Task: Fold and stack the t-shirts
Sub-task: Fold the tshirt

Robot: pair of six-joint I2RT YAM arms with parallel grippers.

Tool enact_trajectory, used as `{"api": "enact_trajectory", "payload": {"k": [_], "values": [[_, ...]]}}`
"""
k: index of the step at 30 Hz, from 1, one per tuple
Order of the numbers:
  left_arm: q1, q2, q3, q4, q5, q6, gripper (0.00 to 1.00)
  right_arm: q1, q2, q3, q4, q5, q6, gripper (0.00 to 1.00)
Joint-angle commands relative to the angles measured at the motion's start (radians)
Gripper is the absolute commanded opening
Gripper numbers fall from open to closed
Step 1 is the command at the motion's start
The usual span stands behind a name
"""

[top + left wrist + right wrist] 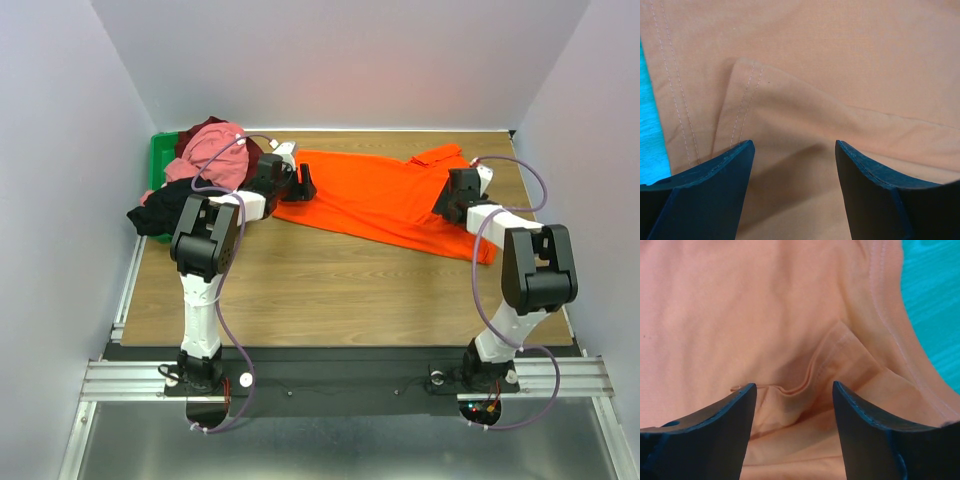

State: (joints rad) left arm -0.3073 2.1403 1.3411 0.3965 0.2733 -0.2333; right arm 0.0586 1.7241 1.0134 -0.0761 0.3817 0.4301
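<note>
The bright orange t-shirt (385, 195) lies spread across the back of the table. My left gripper (298, 185) is open over its left end; in the left wrist view its jaws stand wide apart just above a folded, stitched hem (747, 95) of the orange t-shirt. My right gripper (452, 195) is open over the shirt's right part; in the right wrist view the jaws stand apart above a creased seam (815, 370). A pink t-shirt (212, 142), a dark maroon one (254, 155) and a black one (165, 205) are heaped at the back left.
A green plastic bin (160, 160) sits at the back left under the heap of shirts. The wooden table (330, 290) runs to a metal rail at the near edge. Grey walls close in on three sides.
</note>
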Motion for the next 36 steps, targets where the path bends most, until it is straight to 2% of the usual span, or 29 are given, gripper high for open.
{"api": "enact_trajectory", "payload": {"k": [1,8,9,10,13,14,23,31,36], "values": [[0.008,0.013,-0.031,-0.05,-0.009,0.005,0.78,-0.005,0.038,0.054,0.024,-0.026,-0.008,0.66],[0.016,0.015,-0.034,-0.041,0.0,0.005,0.78,-0.005,0.088,0.074,0.022,-0.044,-0.025,0.46],[0.017,0.015,-0.036,-0.041,0.003,0.005,0.78,-0.005,0.086,0.073,0.022,-0.038,-0.025,0.32],[0.017,0.015,-0.036,-0.041,0.003,0.006,0.78,-0.005,0.085,0.071,0.024,-0.02,-0.025,0.24],[0.02,0.009,-0.048,-0.042,-0.019,0.006,0.78,-0.005,0.072,0.077,0.019,0.009,-0.028,0.03],[0.02,0.006,-0.054,-0.036,-0.017,0.003,0.78,-0.005,0.069,0.08,0.018,0.02,-0.033,0.0],[0.02,-0.045,-0.141,0.005,-0.046,-0.034,0.79,-0.005,0.04,0.169,-0.051,0.148,-0.083,0.0],[0.02,-0.071,-0.191,0.048,-0.052,-0.058,0.79,-0.005,0.101,0.269,-0.085,0.223,-0.125,0.0],[0.02,-0.077,-0.203,0.061,-0.059,-0.067,0.79,-0.005,0.159,0.333,-0.102,0.217,-0.152,0.01]]}}
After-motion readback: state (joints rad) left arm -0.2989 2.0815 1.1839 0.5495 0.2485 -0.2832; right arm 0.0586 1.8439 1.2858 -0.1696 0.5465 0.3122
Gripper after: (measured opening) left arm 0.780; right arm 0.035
